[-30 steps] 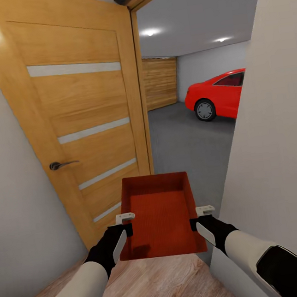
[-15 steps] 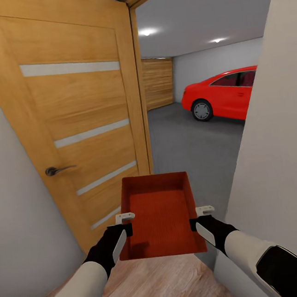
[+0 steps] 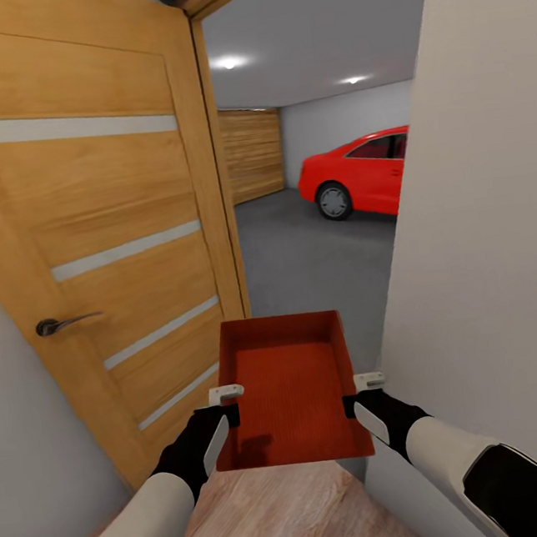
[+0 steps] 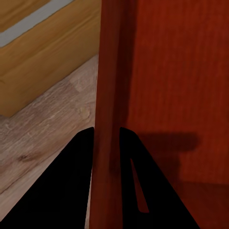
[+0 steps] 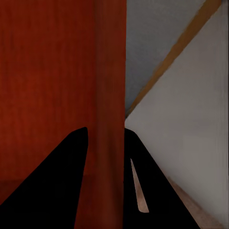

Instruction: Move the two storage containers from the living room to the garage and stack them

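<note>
Wood planks [image 3: 273, 511] underfoot, right at the doorway! Left claw [image 3: 226, 398] pinches the storage container's [image 3: 290, 388] left wall, right claw [image 3: 365, 388] clamps the right wall, and the orange-red bin hangs level between them, off the ground. Beside it stands the open honey-wood door [image 3: 105, 238]. Beyond, the garage: grey concrete floor [image 3: 310, 263], and a red car [image 3: 358, 175] parked at the far wall.
</note>
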{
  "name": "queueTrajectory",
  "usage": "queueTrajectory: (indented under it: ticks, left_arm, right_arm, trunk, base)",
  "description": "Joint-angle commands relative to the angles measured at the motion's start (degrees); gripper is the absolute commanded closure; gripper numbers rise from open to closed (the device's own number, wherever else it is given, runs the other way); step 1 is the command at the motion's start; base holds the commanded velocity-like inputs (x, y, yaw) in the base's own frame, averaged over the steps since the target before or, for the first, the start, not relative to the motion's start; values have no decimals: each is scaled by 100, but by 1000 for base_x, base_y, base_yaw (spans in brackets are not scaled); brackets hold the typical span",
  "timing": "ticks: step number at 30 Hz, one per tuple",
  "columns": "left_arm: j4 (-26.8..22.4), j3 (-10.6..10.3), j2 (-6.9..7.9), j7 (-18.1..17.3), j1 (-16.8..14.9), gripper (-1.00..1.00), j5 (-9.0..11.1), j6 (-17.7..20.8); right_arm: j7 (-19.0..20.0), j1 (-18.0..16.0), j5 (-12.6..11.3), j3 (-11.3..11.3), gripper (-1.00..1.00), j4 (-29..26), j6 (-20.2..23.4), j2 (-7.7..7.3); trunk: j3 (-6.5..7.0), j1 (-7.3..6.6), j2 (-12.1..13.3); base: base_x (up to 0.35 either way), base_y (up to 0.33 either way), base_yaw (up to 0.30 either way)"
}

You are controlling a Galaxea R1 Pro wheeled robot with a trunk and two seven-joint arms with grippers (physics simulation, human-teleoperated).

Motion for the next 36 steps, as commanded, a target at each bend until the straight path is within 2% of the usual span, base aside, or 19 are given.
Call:
queueTrajectory:
  ticks: [1, 26, 36]
  left_arm:
    - [-4, -16, 9, 67, 1, 100, -35, 57]
    - [-4, -14, 9, 67, 3, 100, -29, 57]
    - [-4, -14, 9, 66, 3, 100, -33, 56]
  right_arm:
    - [-85, -11, 172, -137, 100, -15, 47, -52]
    - [-83, -11, 174, -137, 100, -15, 61, -56]
    - [-83, -11, 174, -137, 100, -15, 62, -60]
  trunk:
    - [-13, 4, -14]
    - [-13, 4, -14]
    - [-13, 4, -14]
  base:
    - [0, 0, -189]
    - [1, 1, -11]
    - [161, 134, 0]
